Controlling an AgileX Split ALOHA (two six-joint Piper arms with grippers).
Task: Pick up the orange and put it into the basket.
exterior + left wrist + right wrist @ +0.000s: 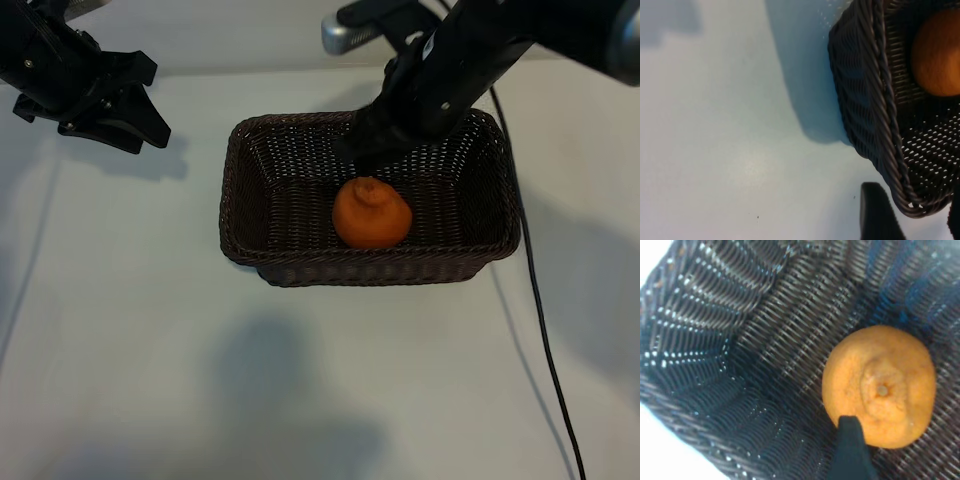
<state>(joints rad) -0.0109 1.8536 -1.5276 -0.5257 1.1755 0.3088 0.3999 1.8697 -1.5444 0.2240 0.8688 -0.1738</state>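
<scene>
1. Basket (240, 190): dark woven wicker, standing on the pale table (120, 340); it serves as reference for all items.
2. Orange (372, 213): resting on the basket floor, near the front wall, stem nub upward, free of any grip.
3. Right gripper (368, 140): over the basket's rear half, just behind and above the orange, holding nothing; how far its fingers are spread cannot be told.
4. Left gripper (135, 125): outside the basket, beyond its left rear corner, jaws spread partway, empty.
</scene>
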